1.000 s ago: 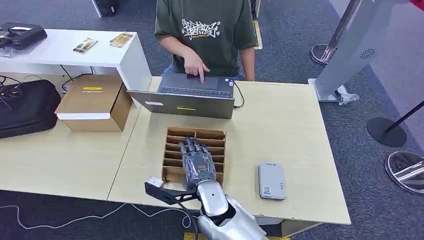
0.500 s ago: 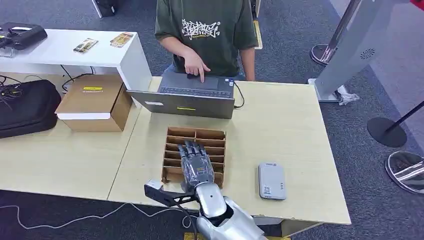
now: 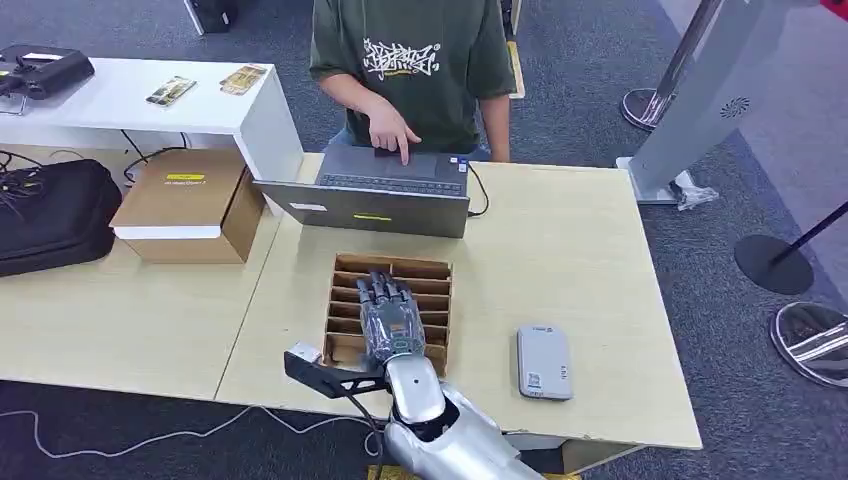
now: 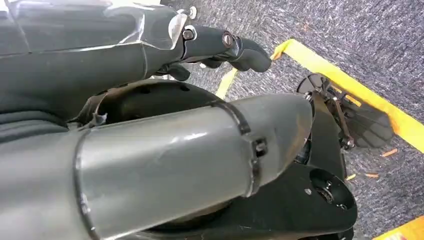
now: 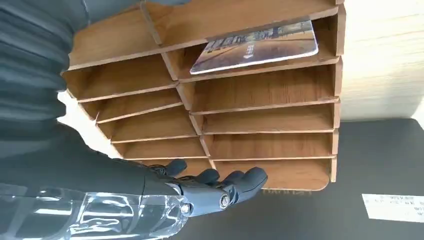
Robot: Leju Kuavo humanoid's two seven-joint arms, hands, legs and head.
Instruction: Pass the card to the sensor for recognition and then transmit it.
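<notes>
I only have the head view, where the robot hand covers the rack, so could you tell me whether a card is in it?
Observer: Yes. The right wrist view shows one card lying in a compartment of the wooden rack, near the end away from the laptop.
Operator: Thank you. Is the right robot hand touching it?
Observer: No. The right robot hand holds nothing, and its fingers stretch over the rack's laptop end, apart from the card.
Operator: And the left one?
Observer: The left robot hand hangs over grey carpet beside a yellow stripe.
</notes>
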